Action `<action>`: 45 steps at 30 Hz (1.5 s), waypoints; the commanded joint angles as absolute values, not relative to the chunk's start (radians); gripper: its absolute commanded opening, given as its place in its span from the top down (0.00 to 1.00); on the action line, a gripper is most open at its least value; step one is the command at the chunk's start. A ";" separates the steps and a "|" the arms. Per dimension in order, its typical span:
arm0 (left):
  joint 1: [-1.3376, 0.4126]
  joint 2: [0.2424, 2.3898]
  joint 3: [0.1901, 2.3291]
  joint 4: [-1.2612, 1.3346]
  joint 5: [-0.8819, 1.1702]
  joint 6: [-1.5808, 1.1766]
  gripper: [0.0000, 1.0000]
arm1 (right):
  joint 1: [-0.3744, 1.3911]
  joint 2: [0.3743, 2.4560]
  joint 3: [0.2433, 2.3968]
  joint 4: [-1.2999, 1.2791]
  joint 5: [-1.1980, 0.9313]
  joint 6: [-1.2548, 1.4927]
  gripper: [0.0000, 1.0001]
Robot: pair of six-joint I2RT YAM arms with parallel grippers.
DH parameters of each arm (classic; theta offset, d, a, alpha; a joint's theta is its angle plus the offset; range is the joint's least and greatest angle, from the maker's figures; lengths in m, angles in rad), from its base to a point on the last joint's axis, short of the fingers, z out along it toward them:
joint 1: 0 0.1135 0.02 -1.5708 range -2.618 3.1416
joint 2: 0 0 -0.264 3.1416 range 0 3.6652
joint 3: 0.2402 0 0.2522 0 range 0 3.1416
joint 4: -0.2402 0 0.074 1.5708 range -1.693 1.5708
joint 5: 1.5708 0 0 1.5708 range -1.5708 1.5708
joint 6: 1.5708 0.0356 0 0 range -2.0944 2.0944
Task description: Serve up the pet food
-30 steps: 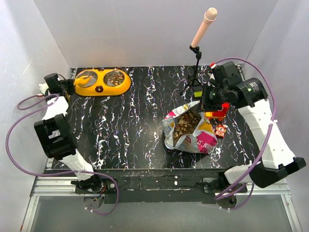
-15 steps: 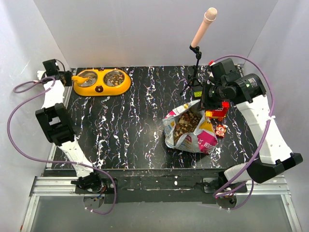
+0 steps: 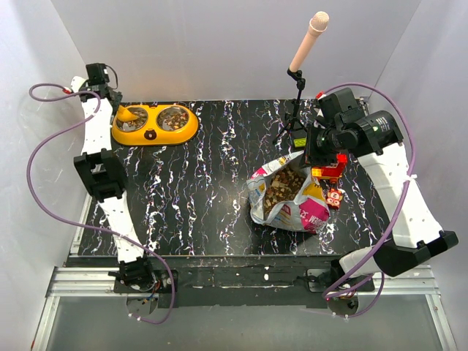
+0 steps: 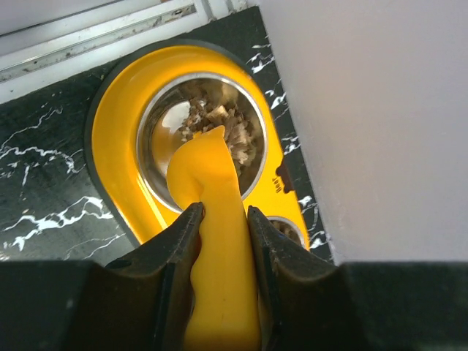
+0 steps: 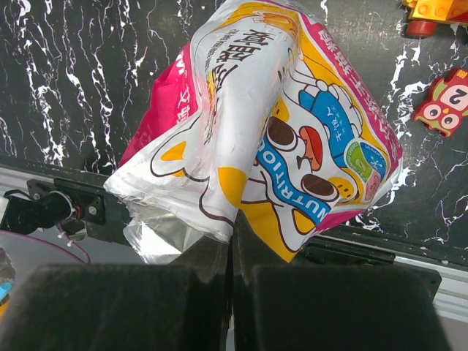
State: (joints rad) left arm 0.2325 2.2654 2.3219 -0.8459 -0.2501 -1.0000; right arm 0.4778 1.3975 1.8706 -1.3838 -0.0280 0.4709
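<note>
The printed pet food bag (image 3: 292, 197) lies open at the table's middle right, with brown kibble (image 3: 281, 185) showing in its mouth. My right gripper (image 3: 313, 150) is shut on the bag's far edge; in the right wrist view it (image 5: 232, 228) pinches the bag (image 5: 270, 124). My left gripper (image 3: 108, 97) is shut on a yellow scoop (image 3: 126, 115) at the far left corner. The scoop (image 4: 212, 212), held in the gripper (image 4: 221, 219), points its tip into the left steel bowl (image 4: 157, 135), which holds some kibble (image 4: 219, 121). The right bowl (image 3: 175, 117) holds kibble too.
The two bowls sit in a yellow feeder (image 3: 155, 132) against the back wall. A microphone stand (image 3: 296, 95) stands behind the bag. Red and yellow toy bricks (image 3: 330, 170) and an owl tile (image 3: 336, 197) lie right of the bag.
My left arm has swung up and back toward the far left corner, keeping the scoop over the left bowl. The right arm and bag have barely moved.
</note>
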 commanded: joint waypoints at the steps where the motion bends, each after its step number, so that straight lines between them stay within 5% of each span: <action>1: 0.204 2.279 2.444 -1.005 -0.379 -0.907 1.00 | 0.471 1.353 2.002 -1.221 -0.069 0.491 0.99; 17: 0.204 2.254 2.568 -1.043 -0.347 -0.883 1.00 | 0.471 1.367 1.990 -1.210 -0.083 0.488 0.99; 23: 0.212 2.122 2.496 -1.049 -0.163 -1.024 1.00 | 0.471 1.405 2.032 -1.190 -0.113 0.497 0.99; 34: 0.161 1.542 1.850 -0.925 0.357 -1.117 1.00 | 0.469 1.614 2.384 -1.167 -0.043 0.546 0.99; 39: 0.106 1.280 1.608 -0.807 0.722 -1.184 1.00 | 0.471 1.618 2.304 -1.097 -0.101 0.584 0.99; 45: -0.049 1.011 1.471 -0.836 0.715 -1.281 1.00 | 0.489 1.592 2.174 -1.040 -0.124 0.584 0.99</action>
State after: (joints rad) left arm 0.0284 1.1507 1.5467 -0.8562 0.6128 -1.1828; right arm 0.4782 1.7119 2.1624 -1.3098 -0.0383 0.5358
